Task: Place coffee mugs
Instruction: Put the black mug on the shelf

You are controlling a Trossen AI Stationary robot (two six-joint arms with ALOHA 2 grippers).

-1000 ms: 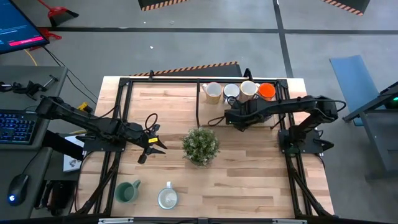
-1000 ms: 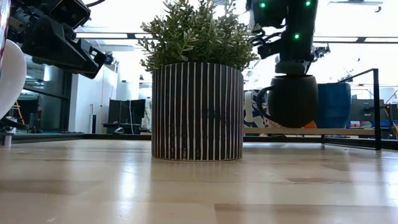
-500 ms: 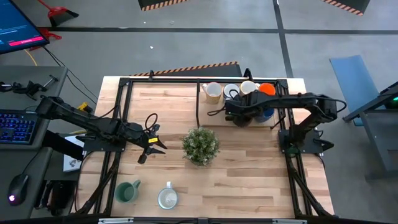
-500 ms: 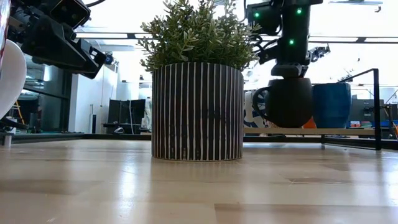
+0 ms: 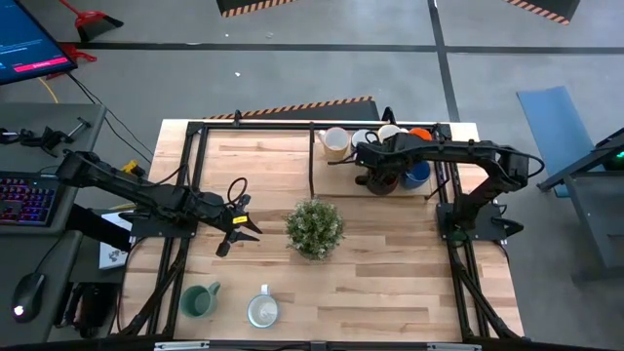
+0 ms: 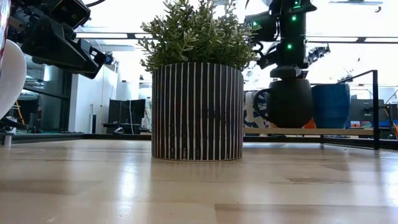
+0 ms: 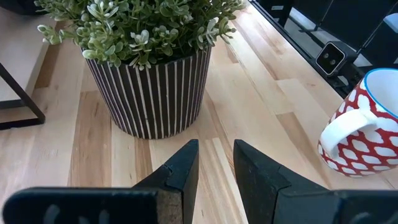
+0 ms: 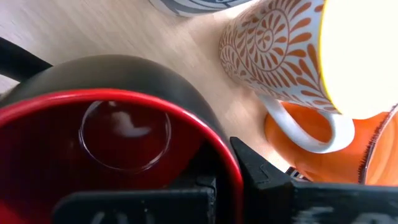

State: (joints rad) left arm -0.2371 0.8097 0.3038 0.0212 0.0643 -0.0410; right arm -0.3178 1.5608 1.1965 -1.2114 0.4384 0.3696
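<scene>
1. Right tool [image 8: 221, 186] clamped on the rim of a black mug with red inside [image 8: 118, 130], at the far shelf [image 6: 323, 131] among the other mugs.
2. Beside it: blue mug [image 6: 331, 106], orange-patterned mug [image 8: 280, 56], orange mug [image 8: 311, 155].
3. Left tool [image 7: 214, 168] waits with fingers apart, above the bench [image 5: 390, 263], near the potted plant [image 5: 314, 227].
4. Red-and-white mug [image 7: 360, 134] stands on the bench past the left tool.
5. Green mug [image 5: 200, 300] and pale mug [image 5: 262, 310] stand at the near edge.

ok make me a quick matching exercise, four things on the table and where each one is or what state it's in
Things:
1. black mug with red inside
2. potted plant
3. green mug
4. left gripper

Places or states:
A. middle of the table
B. open, holding nothing
C. gripped by the right gripper at the back shelf
D. front left corner area

Pairs: 1-C, 2-A, 3-D, 4-B
</scene>
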